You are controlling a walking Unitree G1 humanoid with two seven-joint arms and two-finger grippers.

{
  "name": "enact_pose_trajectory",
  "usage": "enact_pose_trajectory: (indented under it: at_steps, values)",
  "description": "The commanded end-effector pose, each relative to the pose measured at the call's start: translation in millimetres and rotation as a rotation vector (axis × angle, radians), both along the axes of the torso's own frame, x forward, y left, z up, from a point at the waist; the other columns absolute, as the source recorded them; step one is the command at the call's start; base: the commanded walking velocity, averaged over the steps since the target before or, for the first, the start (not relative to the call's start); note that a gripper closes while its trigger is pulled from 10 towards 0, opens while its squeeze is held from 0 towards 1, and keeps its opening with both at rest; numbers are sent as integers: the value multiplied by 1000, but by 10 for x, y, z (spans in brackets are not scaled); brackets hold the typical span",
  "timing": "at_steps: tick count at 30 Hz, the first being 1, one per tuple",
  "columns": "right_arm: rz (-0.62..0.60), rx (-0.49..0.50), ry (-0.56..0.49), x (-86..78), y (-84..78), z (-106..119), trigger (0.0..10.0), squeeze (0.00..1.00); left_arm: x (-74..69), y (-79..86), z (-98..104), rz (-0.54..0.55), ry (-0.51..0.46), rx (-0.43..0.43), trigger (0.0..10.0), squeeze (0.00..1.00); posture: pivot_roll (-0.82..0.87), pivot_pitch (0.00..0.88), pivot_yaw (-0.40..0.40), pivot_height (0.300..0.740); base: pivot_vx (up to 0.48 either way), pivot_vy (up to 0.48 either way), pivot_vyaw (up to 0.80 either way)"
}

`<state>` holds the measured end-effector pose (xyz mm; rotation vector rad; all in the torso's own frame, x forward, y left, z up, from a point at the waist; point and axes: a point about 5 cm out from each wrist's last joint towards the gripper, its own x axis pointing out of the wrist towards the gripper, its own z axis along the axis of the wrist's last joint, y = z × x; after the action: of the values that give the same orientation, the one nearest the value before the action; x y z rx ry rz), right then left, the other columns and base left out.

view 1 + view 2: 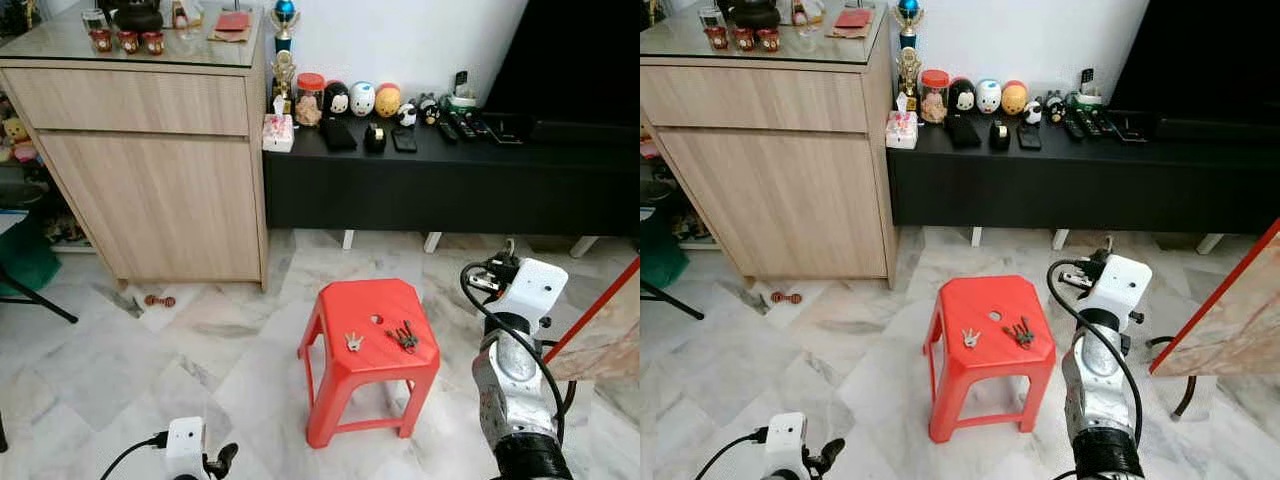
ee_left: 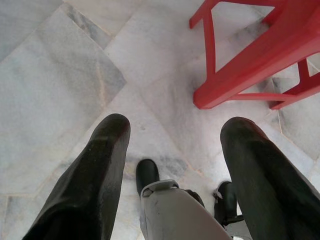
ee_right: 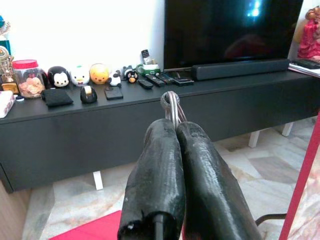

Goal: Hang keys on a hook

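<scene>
Two metal key bunches (image 1: 405, 336) on glossy stool (image 1: 345, 300)

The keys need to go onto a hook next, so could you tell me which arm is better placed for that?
Right. The right gripper is raised, its fingers shut on a metal key ring. The left gripper hangs open, low over the floor.

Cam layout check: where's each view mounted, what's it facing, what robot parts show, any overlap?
Left eye, right eye: head stereo pair, down and forward at the red stool with keys; right arm raised, left gripper low.
Left wrist: looks down past open fingers at floor, stool legs, robot foot.
Right wrist: looks along the right gripper, shut on a key ring, toward the black console.
Shared: stool in all; console in head and right wrist views.
</scene>
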<state>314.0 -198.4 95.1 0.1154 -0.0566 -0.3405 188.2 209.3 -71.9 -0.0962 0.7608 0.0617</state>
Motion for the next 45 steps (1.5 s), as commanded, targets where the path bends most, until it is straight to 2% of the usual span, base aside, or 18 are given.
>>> enact_pose_trajectory:
  at_steps: [1, 27, 33, 45]
  values:
    - [-27, -19, -3, -28, -78, 20, 10000, 0, -26, -60, -28, -27, 18, -3, 10000, 0, 20, 0, -109, 740, 0, -424, 0]
    - [-87, -15, -30, 68, -127, 159, 10000, 0, 19, -59, -2, -31, 2, -7, 10000, 0, 18, 0, -97, 740, 0, -468, 0]
    - [-127, -25, -23, 72, -188, 176, 10000, 0, 32, -57, 5, -33, -1, -9, 10000, 0, 7, 8, -89, 740, 0, -471, 0]
    - [-127, -28, -21, 79, -180, 175, 10000, 0, 29, -66, 3, -39, -3, -13, 10000, 0, 13, 0, -92, 740, 0, -472, 0]
